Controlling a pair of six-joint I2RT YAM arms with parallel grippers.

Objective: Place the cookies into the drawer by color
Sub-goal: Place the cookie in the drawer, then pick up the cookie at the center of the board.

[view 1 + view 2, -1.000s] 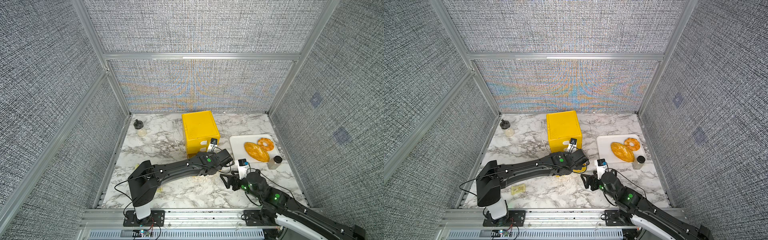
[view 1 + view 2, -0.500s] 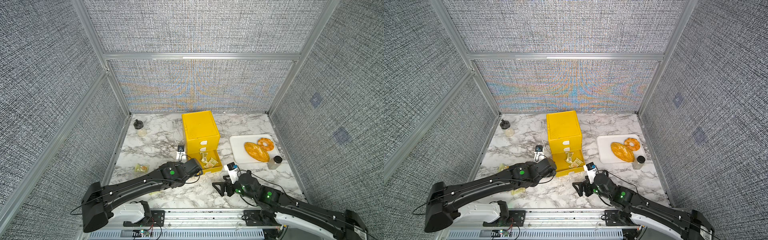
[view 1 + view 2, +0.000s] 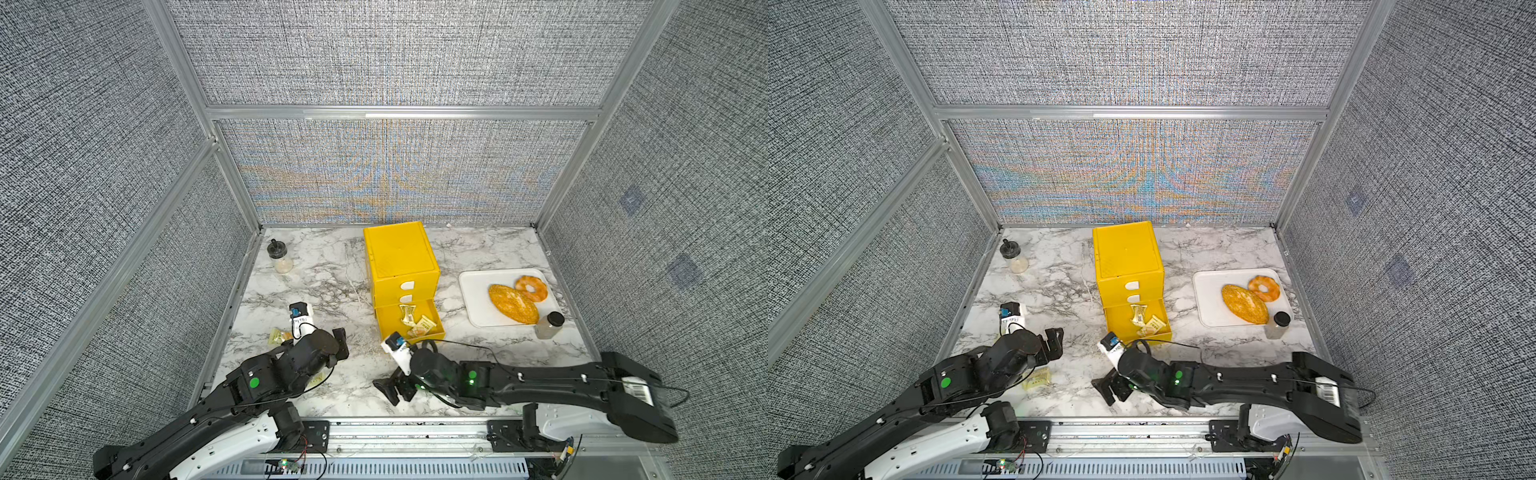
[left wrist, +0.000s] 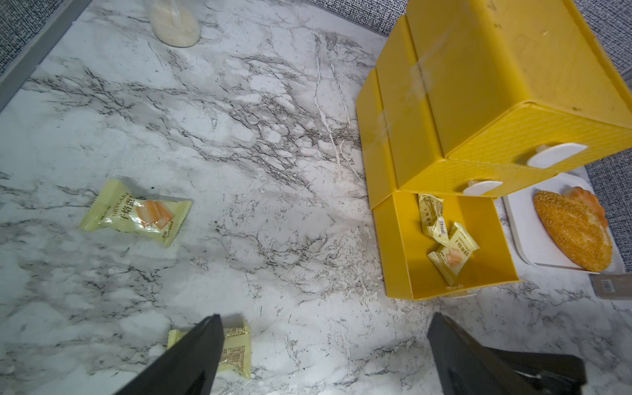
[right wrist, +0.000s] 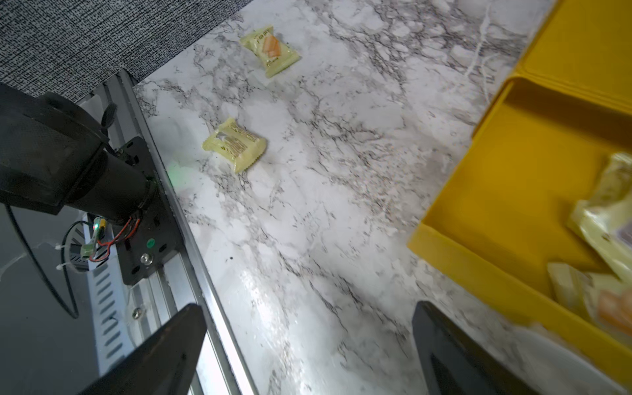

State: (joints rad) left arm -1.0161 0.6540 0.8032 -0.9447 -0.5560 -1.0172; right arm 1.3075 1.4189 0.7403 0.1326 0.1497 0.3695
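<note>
marble table [image 3: 324, 274] holds drawer [image 3: 399, 253], tray [image 3: 478, 299], jar [image 3: 279, 257], bottle [image 3: 549, 325], cookies [image 4: 136, 213]

marble table [image 3: 328, 266]: grey-veined top | white tray [image 3: 478, 299]: lay at right, carrying seeded loaf [image 3: 513, 304] beside ring doughnut [image 3: 531, 288] | black-capped jar [image 3: 549, 325]: stood just beside tray's near corner | black-topped bottle [image 3: 279, 257]: stood upright, far left

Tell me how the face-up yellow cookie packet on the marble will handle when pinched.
Probably light and crinkly: the packet is a small puffed wrapper with crimped ends. Its glossy film may slip, so pinching across the middle seems safer. Lying flat on the table, it should slide, not roll, if nudged.
</note>
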